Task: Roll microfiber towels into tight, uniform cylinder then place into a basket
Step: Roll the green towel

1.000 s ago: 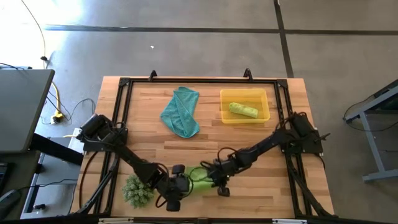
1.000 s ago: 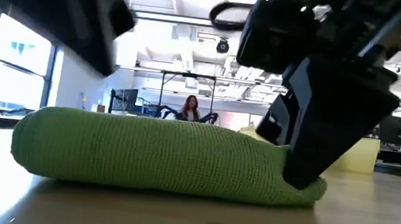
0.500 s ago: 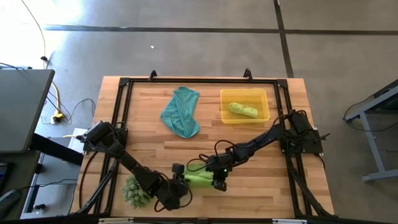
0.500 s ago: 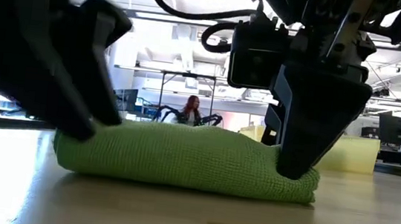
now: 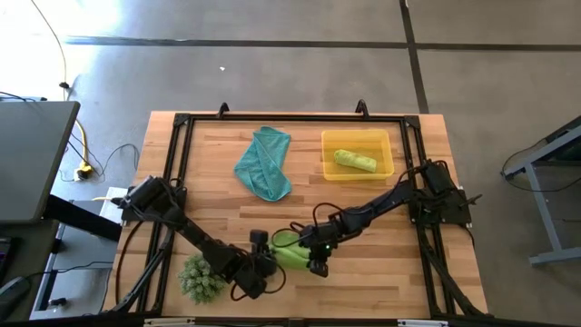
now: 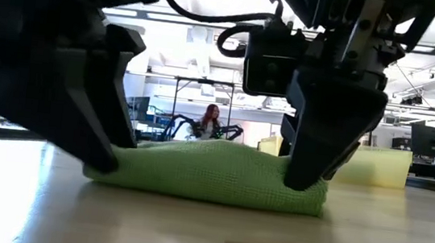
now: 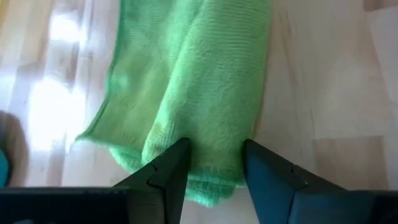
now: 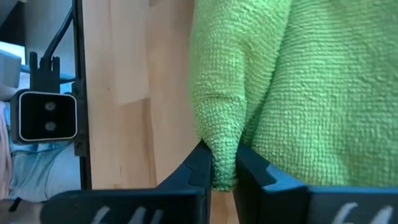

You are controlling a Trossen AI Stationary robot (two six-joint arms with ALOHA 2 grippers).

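At the worktop's (image 5: 381, 204) near edge the left claw (image 5: 264, 263) sat part open astride one end of the half-rolled green towel (image 5: 289, 252) and the right claw pinched the other, while farther back a rolled green towel (image 5: 354, 162) lay inside the basket (image 5: 328, 156).

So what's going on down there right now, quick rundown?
Both grippers on the green towel near the front edge: left gripper astride one end, right gripper pinching a fold. One rolled towel in the basket. Blue towel waiting. Nothing blocking.

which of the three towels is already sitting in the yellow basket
The rolled lime-green towel lies in the basket. The teal towel lies loose on the table; the other green towel is between both grippers.
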